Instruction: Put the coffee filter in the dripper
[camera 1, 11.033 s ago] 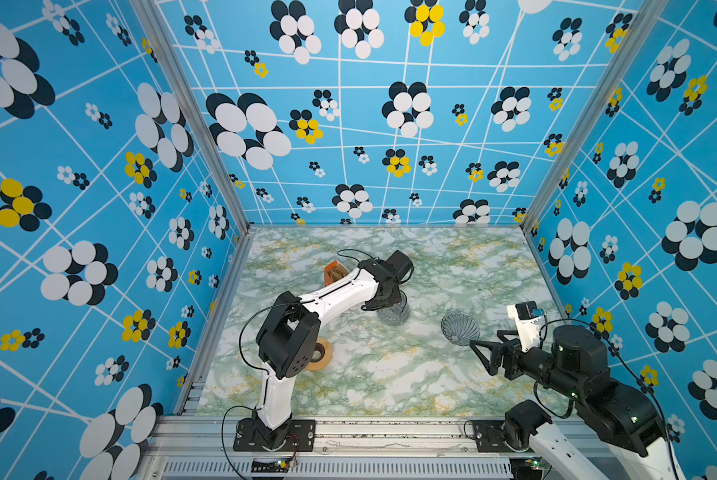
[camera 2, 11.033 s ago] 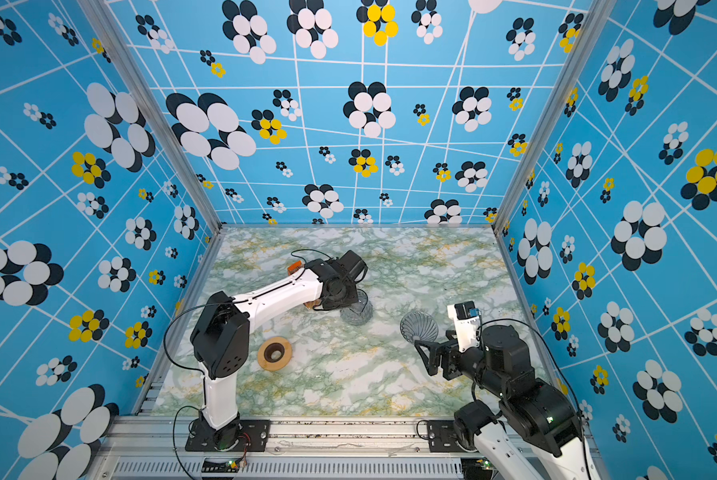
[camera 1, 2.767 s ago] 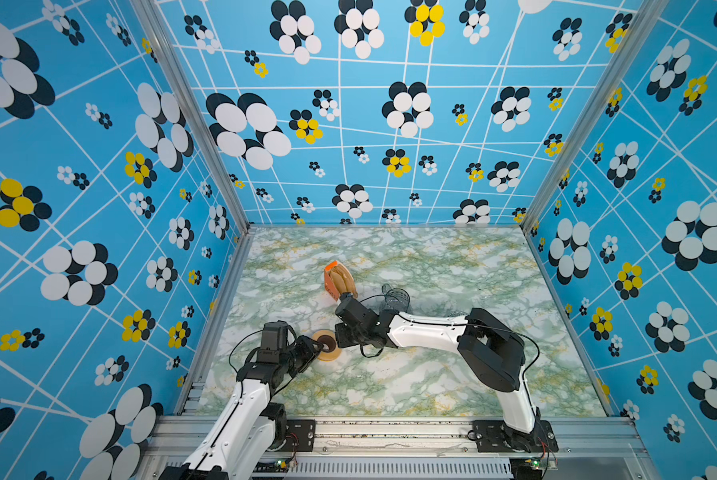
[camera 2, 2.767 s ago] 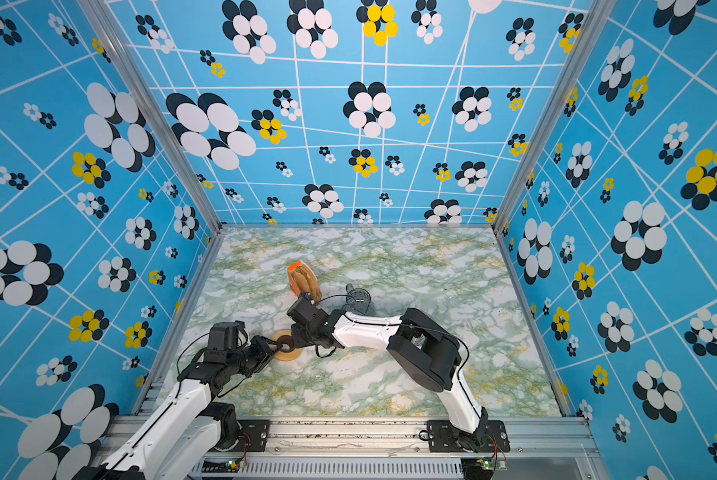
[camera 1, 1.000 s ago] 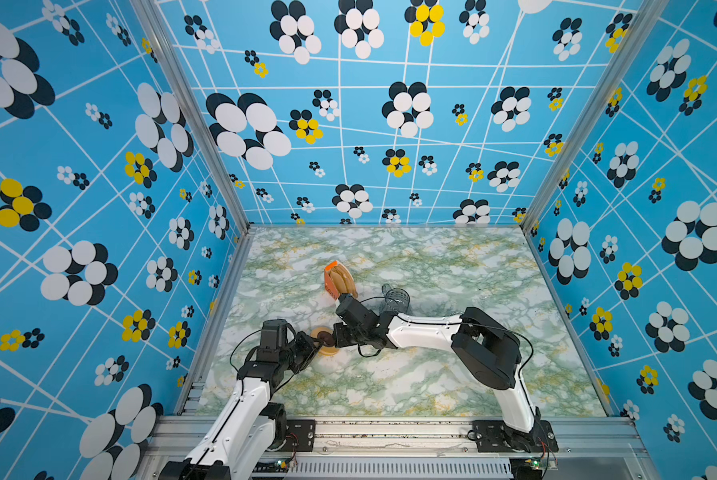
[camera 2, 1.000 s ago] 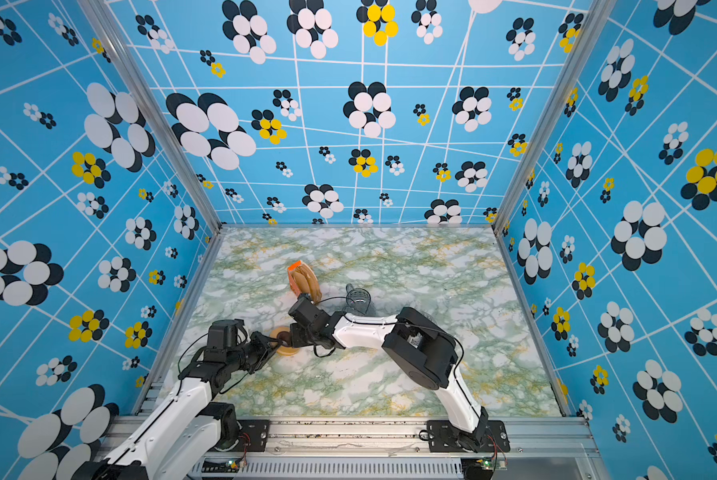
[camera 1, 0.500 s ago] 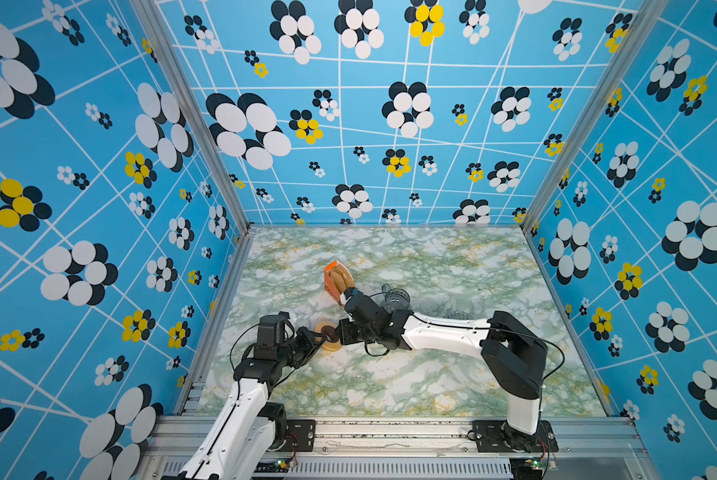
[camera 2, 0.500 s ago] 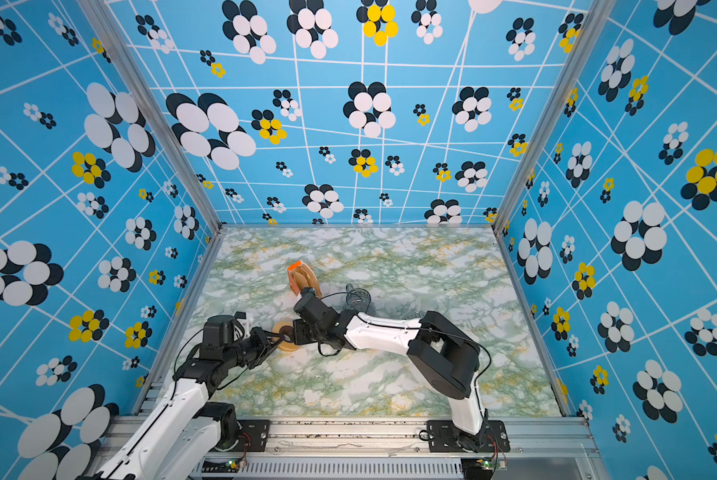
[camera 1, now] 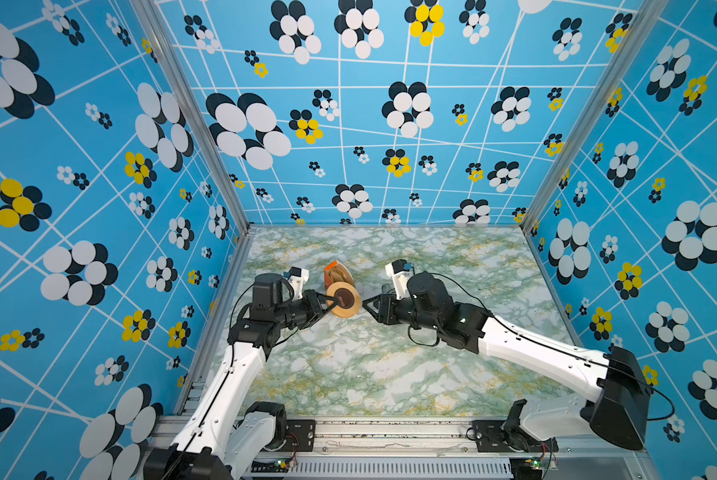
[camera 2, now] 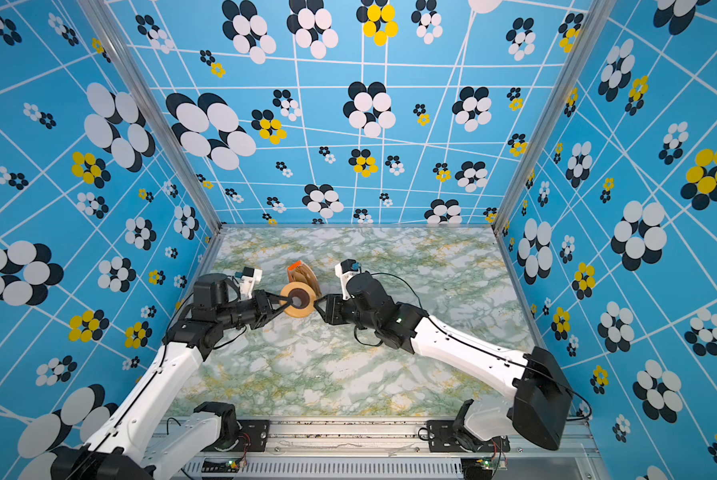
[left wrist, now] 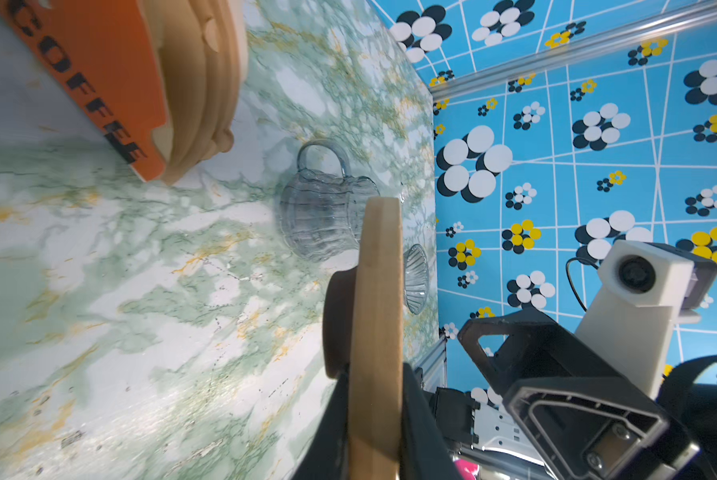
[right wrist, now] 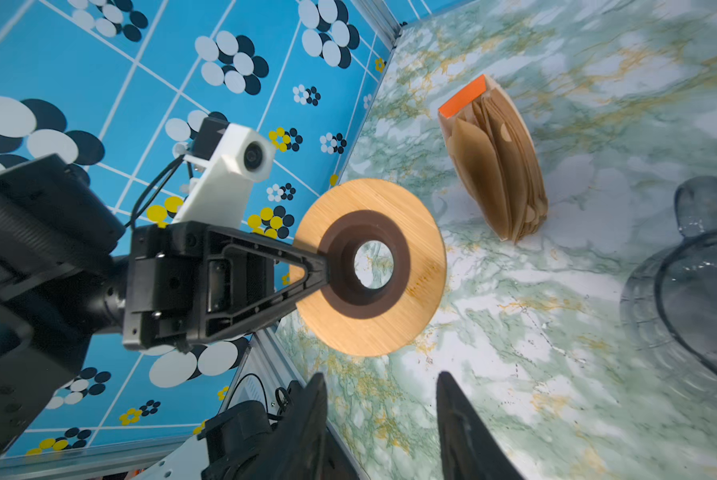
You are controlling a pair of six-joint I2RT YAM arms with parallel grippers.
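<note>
My left gripper (camera 1: 328,301) (camera 2: 284,300) is shut on the rim of a flat wooden ring (camera 1: 348,311) (camera 2: 302,309) with a dark hole, holding it on edge above the table. In the left wrist view the ring (left wrist: 379,291) stands between the two fingers. My right gripper (camera 1: 365,306) (right wrist: 381,378) is open and empty, just right of the ring (right wrist: 415,249) and apart from it. The dripper (left wrist: 415,278), a ribbed clear glass cone, stands beyond the ring; in both top views the right arm hides it. No single coffee filter is in view.
An orange packet (camera 1: 335,272) (right wrist: 493,166) with a stack of tan papers stands behind the ring. A clear glass jug (left wrist: 323,216) (right wrist: 689,270) with a handle sits by the dripper, under the right wrist. Blue patterned walls close in the marble table (camera 1: 369,374).
The right gripper has opened and drawn back from the wooden ring. The left gripper has lifted the ring off the table and carried it up and to the right.
</note>
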